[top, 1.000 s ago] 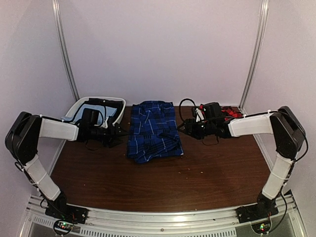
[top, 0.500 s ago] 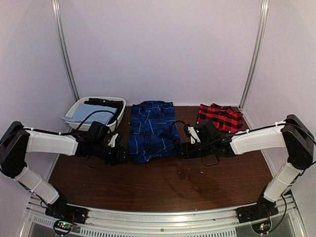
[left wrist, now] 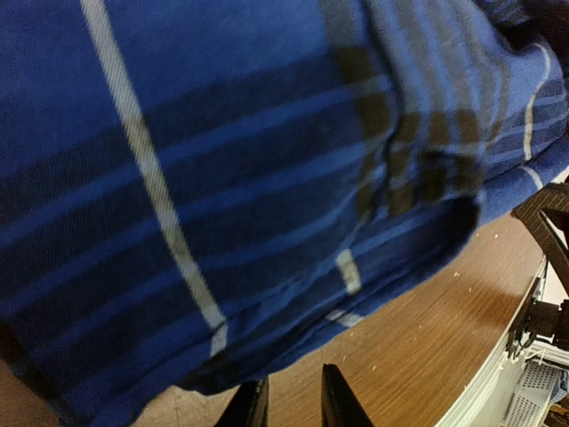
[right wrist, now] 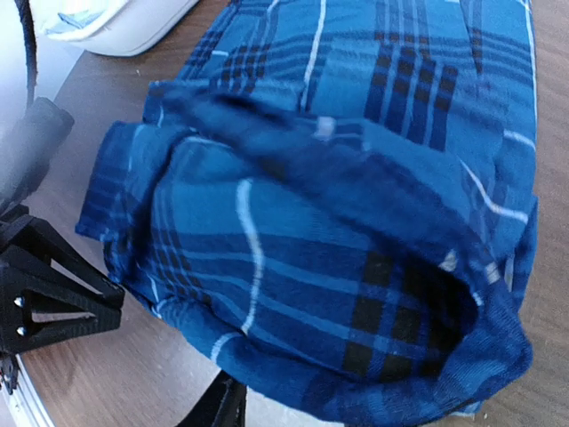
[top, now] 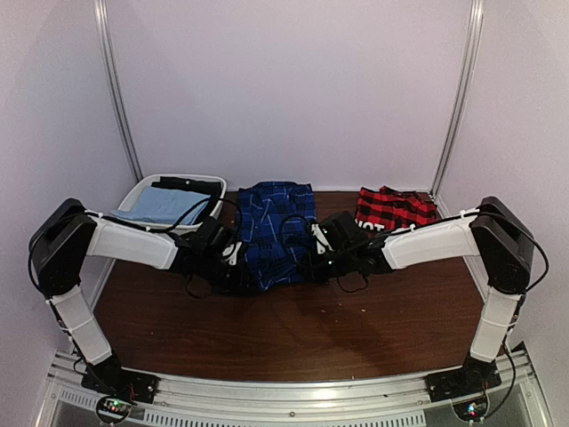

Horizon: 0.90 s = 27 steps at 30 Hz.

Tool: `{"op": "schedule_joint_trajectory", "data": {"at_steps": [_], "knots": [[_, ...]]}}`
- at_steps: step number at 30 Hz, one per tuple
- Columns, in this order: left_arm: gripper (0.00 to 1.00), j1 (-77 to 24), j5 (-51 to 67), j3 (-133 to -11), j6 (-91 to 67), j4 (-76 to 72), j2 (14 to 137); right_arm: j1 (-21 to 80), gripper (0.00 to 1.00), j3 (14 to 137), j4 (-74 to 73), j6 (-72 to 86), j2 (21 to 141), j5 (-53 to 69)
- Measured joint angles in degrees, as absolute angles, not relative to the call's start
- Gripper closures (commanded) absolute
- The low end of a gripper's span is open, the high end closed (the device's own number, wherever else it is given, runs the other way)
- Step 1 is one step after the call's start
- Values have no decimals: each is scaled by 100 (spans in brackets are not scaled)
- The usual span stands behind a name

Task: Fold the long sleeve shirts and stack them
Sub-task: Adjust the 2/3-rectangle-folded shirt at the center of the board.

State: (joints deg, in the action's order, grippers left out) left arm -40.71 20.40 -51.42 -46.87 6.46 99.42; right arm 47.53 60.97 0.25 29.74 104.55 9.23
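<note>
Open tabletop [top: 293,334] in front, blue shirt [top: 276,222], white bin [top: 140,189] behind

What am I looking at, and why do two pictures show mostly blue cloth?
Two robot arms are bolted at the near edge of the table, each ending in a two-finger gripper. The wide picture comes from a camera above and behind them; the two close-ups come from cameras on their wrists. The left gripper and right gripper both reach the near edge of a blue plaid shirt; whether they grip it I cannot tell. A red checked shirt lies back right, and a white tub with cloths back left.
</note>
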Motion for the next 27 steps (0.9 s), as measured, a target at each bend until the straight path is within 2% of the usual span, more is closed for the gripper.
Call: {"op": "schedule_joint_trajectory", "data": {"at_steps": [6,11,17,21,27], "knots": [[82,-4016,1702,-6396,-4515,1127,10296,4626,61,7216,-266,2825,10916,755],[82,-3586,1638,-7489,-4305,1253,10783,4254,60,7940,-429,2703,11325,742],[67,-3009,1649,-8440,-4038,1573,11262,3861,51,8871,-805,2515,12003,766],[61,-2941,1649,-8412,-3881,1678,11080,3802,42,9275,-1129,2359,12195,777],[53,-2998,1671,-7129,-3798,1702,10158,3809,31,9533,-1413,2104,12114,701]]}}
